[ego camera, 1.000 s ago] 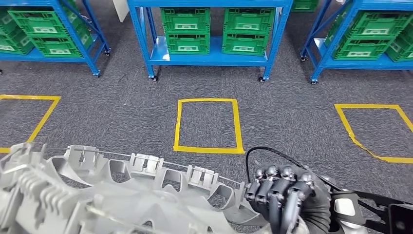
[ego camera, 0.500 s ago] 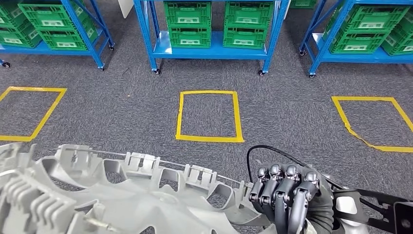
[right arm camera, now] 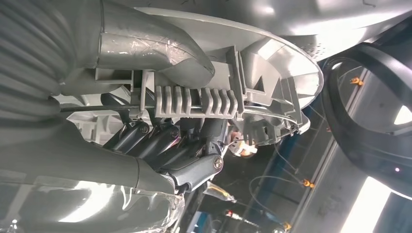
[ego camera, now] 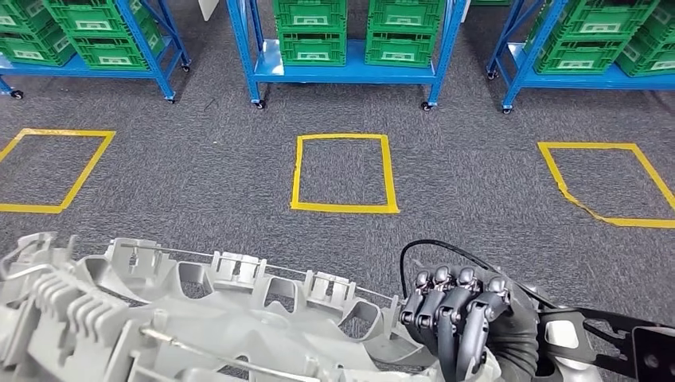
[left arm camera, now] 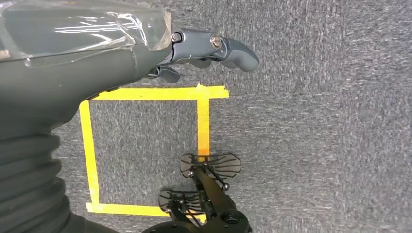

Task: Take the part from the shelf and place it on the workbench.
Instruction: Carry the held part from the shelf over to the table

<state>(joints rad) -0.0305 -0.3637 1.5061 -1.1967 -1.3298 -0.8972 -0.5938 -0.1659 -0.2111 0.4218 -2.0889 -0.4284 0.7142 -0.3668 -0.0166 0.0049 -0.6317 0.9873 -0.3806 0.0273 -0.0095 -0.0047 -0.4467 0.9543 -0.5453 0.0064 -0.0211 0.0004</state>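
The part (ego camera: 207,326), a large grey moulded piece with ribs and clip tabs along its edge, is off the shelf and carried low in front of the robot, above grey carpet. Its long axis runs crosswise, reaching away from the right hand (ego camera: 466,326) toward the robot's left. The right hand grips the part's right end, fingers (ego camera: 446,306) curled over the rim; in the right wrist view those fingers (right arm camera: 160,141) hook under a ribbed section of the part (right arm camera: 243,87), so this hand is plainly holding it. The left hand (left arm camera: 209,48) hangs over the carpet near a yellow tape square (left arm camera: 145,145), its fingers apart with nothing between them; whether its palm or arm props the part's left end I cannot tell. Blue shelves (ego camera: 350,68) with green crates (ego camera: 310,32) stand well ahead, across the carpet from the hands. No workbench is visible, so the carry is probably mid-way, and the long overhang to the left is what the set-down must manage.
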